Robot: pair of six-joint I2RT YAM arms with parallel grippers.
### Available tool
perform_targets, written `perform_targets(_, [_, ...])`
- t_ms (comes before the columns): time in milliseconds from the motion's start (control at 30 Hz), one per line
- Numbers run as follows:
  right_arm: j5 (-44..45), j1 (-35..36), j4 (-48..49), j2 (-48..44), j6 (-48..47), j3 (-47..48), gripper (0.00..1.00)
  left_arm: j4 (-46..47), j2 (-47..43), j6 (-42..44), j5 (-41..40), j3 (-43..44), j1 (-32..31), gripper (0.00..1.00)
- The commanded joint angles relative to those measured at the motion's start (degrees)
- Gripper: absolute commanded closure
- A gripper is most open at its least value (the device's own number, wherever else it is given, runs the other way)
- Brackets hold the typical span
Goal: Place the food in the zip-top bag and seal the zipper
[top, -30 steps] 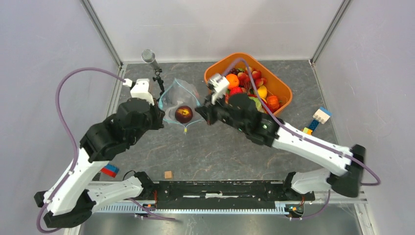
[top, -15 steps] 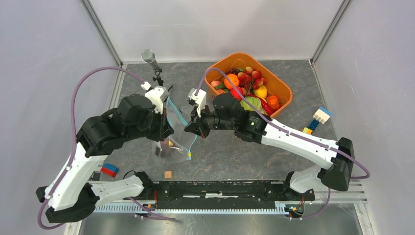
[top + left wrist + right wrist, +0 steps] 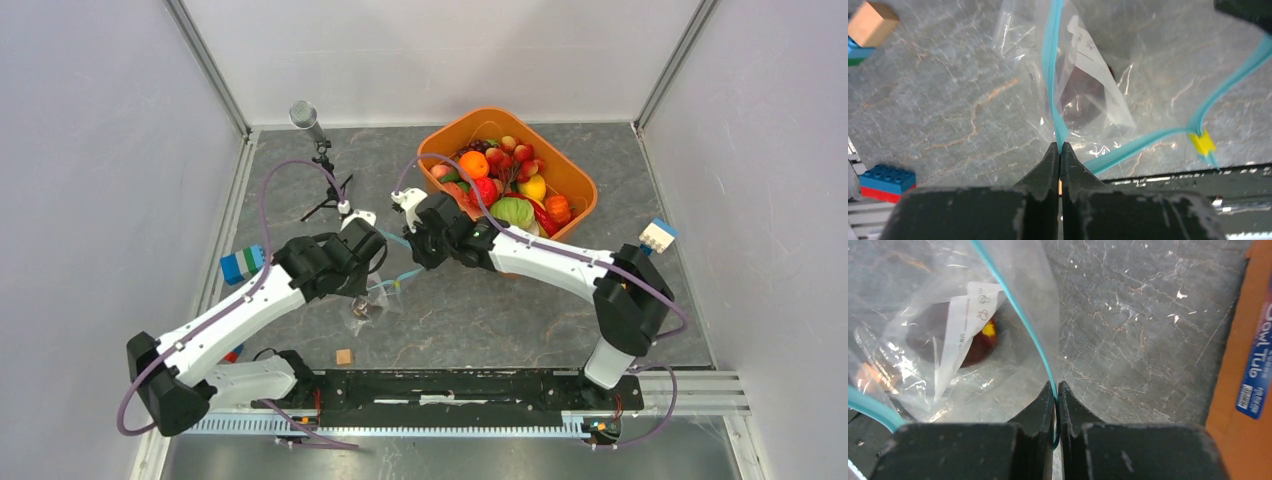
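The clear zip-top bag (image 3: 382,296) hangs between my two grippers above the table, with a dark red toy fruit (image 3: 363,311) in its bottom. My left gripper (image 3: 1059,146) is shut on the teal zipper (image 3: 1052,75) at one side of the mouth. My right gripper (image 3: 1054,386) is shut on the zipper (image 3: 1013,305) at the other side. The fruit (image 3: 965,342) sits behind the white label (image 3: 968,322). A yellow tab (image 3: 1202,142) sits on the strip. In the top view my left gripper (image 3: 375,262) and right gripper (image 3: 412,243) are close together. More toy food (image 3: 510,190) fills the orange bin (image 3: 575,170).
A microphone on a small tripod (image 3: 308,118) stands at the back left. A blue-green block (image 3: 243,263) lies left, a white-blue block (image 3: 655,235) right. A wooden cube (image 3: 344,356) and a red-blue block (image 3: 885,177) lie near the front rail.
Both grippers have carried the bag from the back toward the front and lowered it, and it hangs with the fruit at its bottom. The grippers have come closer together.
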Motion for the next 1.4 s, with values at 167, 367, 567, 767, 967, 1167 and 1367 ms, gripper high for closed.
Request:
perform_targets(167, [2.01,-0.35,7.57,-10.6,-2.27,-2.57,0.86,7.03,-8.59,1.05,-2.31,7.55,1.07,0.98])
perform_targets(367, [-2.54,-0.35,13.24,-13.26,-0.15,-6.97,0.83,4.62,-9.21,-0.22,-1.0,9.42,1.08,0.98])
perform_targets(567, [-5.19,-0.53,13.89,-12.79,-0.15,-6.14,0.84,3.22,-10.97,-0.26,0.65,10.56,1.08,0.98])
perform_targets(767, [-7.17,-0.78,14.77,-13.43,-0.38,-6.19,0.65,2.07,-11.83,-1.07,-2.52,10.61,1.08,0.98])
perform_targets(967, [-4.2,-1.05,13.61,-18.08,-1.65,-6.4,0.28,4.21,-10.09,-2.06,-0.7,7.23,1.08,0.98])
perform_targets(1167, [4.0,-2.31,10.78,-25.25,-3.8,-8.06,0.21,6.5,-9.68,-2.49,0.01,4.95,1.08,0.98])
perform_targets(1367, [23.34,-6.21,-0.26,-28.65,-1.43,-8.91,0.19,8.71,-9.23,-1.76,1.94,3.75,1.08,0.98])
